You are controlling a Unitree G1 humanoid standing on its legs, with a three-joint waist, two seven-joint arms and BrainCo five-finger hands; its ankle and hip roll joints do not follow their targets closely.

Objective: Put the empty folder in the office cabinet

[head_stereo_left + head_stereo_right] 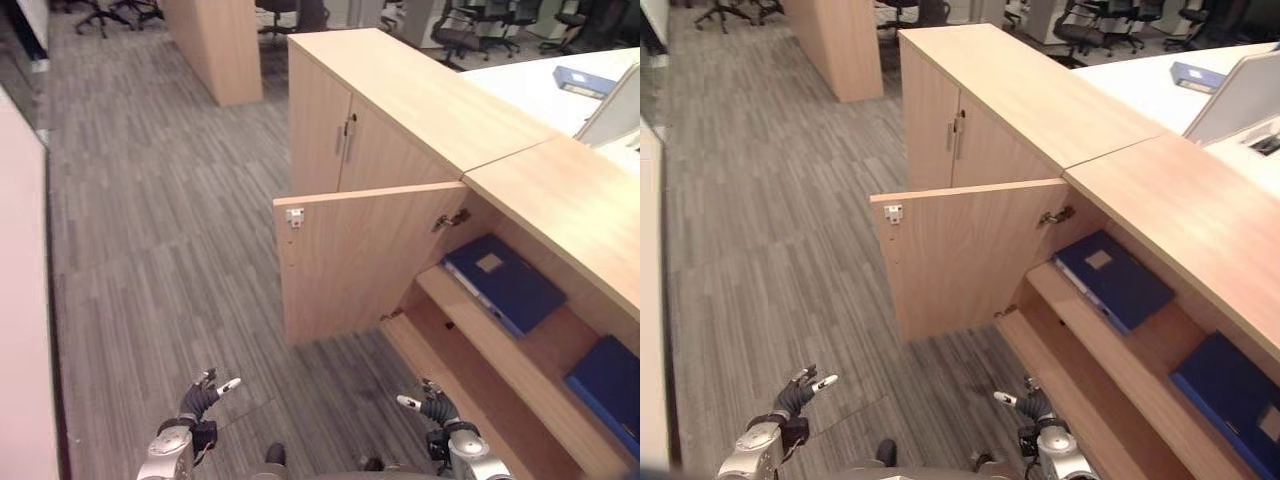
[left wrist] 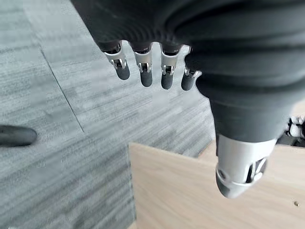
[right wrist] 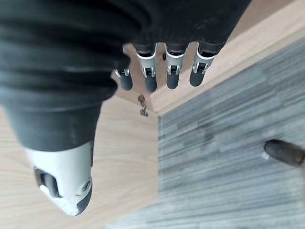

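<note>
1. Your left hand [image 1: 200, 398] hangs low above the grey carpet floor [image 1: 160, 220], its fingers [image 2: 145, 71] loosely extended in a row with the thumb [image 2: 236, 176] apart from them, holding nothing.
2. Your right hand [image 1: 435, 405] sits at the same height on the other side, just in front of the cabinet's bottom board; its fingers [image 3: 162, 71] are relaxed and straight too, and it carries nothing.
3. The office cabinet [image 1: 420, 110] stands to your right, with one door [image 1: 360, 260] swung open toward you (its hinges show on the inner face) and the pair of doors [image 1: 335, 130] beyond it closed.
4. A blue folder [image 1: 503, 282] lies flat on the middle shelf [image 1: 480, 340] inside the open compartment, a pale label on its cover.
5. A second blue folder [image 1: 607, 390] lies further along the same shelf, well apart from the first.
6. Another blue folder [image 1: 583, 80] rests on the white desk [image 1: 520, 85] behind the cabinet, and office chairs [image 1: 470, 30] stand in the background.
</note>
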